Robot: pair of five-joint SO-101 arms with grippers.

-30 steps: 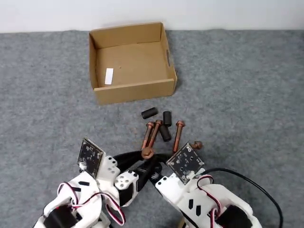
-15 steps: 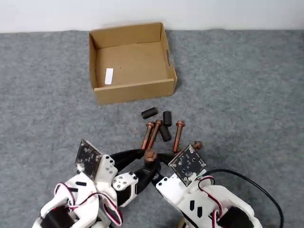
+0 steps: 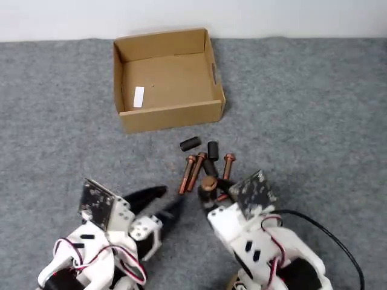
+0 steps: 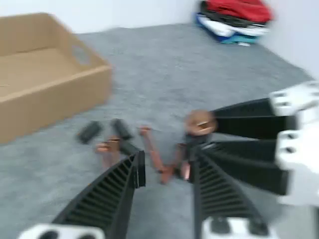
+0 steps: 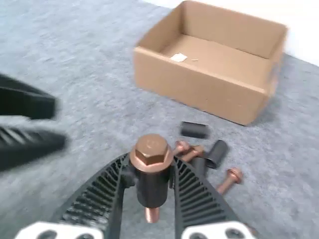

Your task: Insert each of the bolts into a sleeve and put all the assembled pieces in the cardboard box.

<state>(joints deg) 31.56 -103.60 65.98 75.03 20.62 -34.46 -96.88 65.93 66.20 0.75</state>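
Overhead; both wrists low, facing box [image 3: 172,116]

A grey carpet [image 3: 314,109] with short rough pile covers the whole surface; at the far edge it meets a plain white wall [image 3: 272,18]; some folded cloths [image 4: 232,20], red, white and blue, lie stacked on the carpet beside a wall; the light is even and soft.

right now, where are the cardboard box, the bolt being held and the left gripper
cardboard box [image 3: 172,116], high view, its front wall
bolt [image 5: 151,151], right wrist view, its hex head
left gripper [image 4: 167,167], left wrist view, midway between its open fingertips
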